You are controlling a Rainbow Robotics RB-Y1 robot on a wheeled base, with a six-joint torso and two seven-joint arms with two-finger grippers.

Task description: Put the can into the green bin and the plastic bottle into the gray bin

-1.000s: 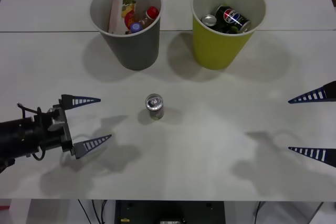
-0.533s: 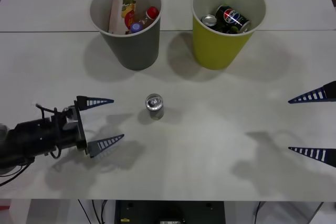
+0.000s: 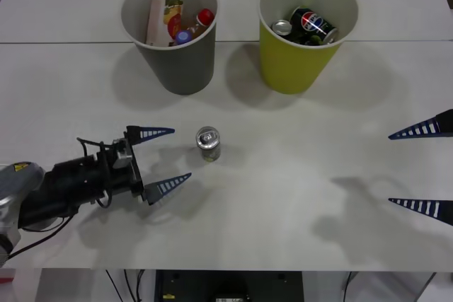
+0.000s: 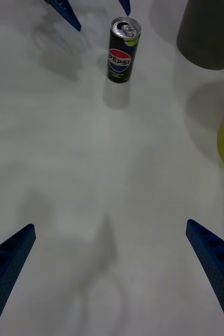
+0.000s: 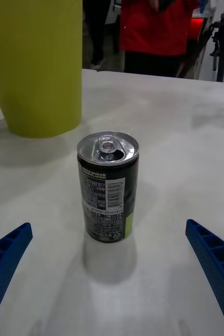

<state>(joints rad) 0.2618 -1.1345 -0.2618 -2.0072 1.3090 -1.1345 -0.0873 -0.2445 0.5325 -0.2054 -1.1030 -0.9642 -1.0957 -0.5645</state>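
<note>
We see the can (image 3: 208,143) standing upright on the white table (image 3: 297,175), alone in the middle, with bare tabletop on every side and well apart from the table's near edge. Behind it, near the seam where a second table panel begins, stand the gray bin (image 3: 172,33) on the left and the green bin (image 3: 306,32) on the right, close together but not touching. The gray bin holds plastic bottles (image 3: 164,6) with red caps; the green bin holds a Pepsi can (image 3: 314,25) and another silver-topped can. Our left gripper (image 3: 165,158) reaches in low from the left, arm lying nearly level over the table, fingers spread wide and pointing at the can, tips just short of it. In the left wrist view the can (image 5: 107,187) sits centred between the two blue fingers, untouched. Our right gripper (image 3: 423,167) hangs at the table's right side, fingers wide apart, well away from the can.
</note>
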